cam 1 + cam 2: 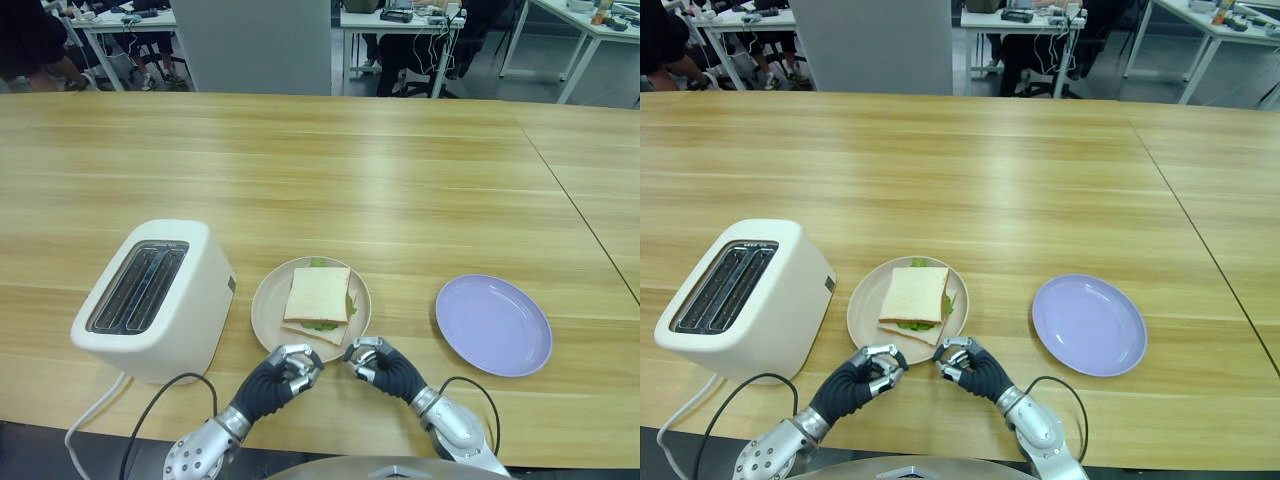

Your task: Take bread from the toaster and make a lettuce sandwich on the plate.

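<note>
Item 1, sandwich (pixel 318 300): lies on the round beige plate (pixel 266 305), straight ahead of both my hands and just beyond them. Two slices of soft white bread, near square, the slightly longer side running away from me. The top slice sits a little askew, so the lower one shows at the near edge. Lettuce (pixel 321 326), green and crinkled, shows between the slices there.

Item 2, left hand (pixel 290 368): dark, fingers curled in, holding nothing, at the plate's near rim toward its left.

Item 3, right hand (pixel 370 362): same state, curled and empty, at the near rim toward its right. Neither hand touches the bread, and both look about equally near it. By my judgement the sandwich is built and little of the task is left.

Item 4, toaster (pixel 150 300): cream, smooth, boxy with rounded corners, to the left of the plate. Its two long slots (pixel 138 288) run away from me and hold no bread. A white cord (pixel 150 410) trails off near my left arm.

Item 5, purple plate (pixel 493 325): round, smooth, bare, well to the right.

Item 6, counter (pixel 350 170): pale wood, grain running across
</note>
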Controlling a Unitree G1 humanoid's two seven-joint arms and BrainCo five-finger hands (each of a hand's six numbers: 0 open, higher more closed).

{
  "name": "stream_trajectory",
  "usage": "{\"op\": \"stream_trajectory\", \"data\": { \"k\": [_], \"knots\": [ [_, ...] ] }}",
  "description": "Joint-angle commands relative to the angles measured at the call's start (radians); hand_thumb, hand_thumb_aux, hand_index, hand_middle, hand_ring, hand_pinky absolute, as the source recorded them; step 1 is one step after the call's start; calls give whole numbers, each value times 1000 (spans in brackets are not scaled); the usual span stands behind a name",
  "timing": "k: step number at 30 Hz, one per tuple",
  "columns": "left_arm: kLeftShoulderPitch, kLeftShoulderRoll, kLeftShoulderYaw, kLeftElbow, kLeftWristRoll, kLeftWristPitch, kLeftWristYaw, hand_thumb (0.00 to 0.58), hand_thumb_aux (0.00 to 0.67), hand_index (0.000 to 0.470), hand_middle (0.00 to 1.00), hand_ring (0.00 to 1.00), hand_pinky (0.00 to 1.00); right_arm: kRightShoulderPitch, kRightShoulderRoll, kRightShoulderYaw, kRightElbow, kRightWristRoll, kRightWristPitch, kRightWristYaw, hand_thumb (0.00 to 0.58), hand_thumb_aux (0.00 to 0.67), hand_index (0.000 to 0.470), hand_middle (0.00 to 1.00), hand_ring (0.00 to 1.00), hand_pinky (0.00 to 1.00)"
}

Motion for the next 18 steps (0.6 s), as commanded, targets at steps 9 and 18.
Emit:
{"op": "stream_trajectory", "data": {
  "k": [9,18],
  "knots": [
    [-105,-9,25,188,-25,93,-27,580,670,460,1000,1000,1000,-85,50,-39,157,2,111,-21,580,670,460,1000,1000,1000],
    [-287,-60,22,392,47,126,30,580,670,460,1000,1000,1000,-176,89,-78,254,-12,135,-58,580,670,460,1000,1000,1000]
  ]
}}
